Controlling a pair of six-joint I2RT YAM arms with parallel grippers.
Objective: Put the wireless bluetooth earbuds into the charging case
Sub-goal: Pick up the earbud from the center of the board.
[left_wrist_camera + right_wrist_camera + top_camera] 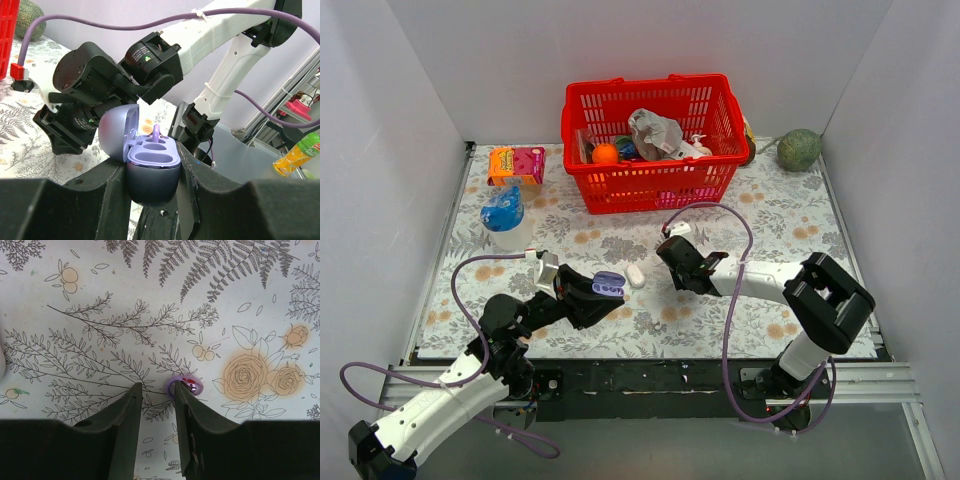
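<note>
My left gripper (588, 290) is shut on the purple charging case (608, 283), holding it above the table with its lid open. In the left wrist view the case (152, 172) sits between my fingers, and one purple earbud (156, 134) stands in its far socket while the two nearer sockets are empty. My right gripper (156, 387) is open, tips down at the table. A glossy purple earbud (187, 386) lies at the tip of its right finger (182, 410), not squarely between the jaws. A pale whitish oval piece (635, 275) lies between the two grippers.
A red basket (650, 180) holding several items stands at the back centre. An orange and pink box (515, 163) and a blue-topped container (505, 215) are at the back left. A green round fruit (800, 150) is at the back right. White walls enclose the floral table.
</note>
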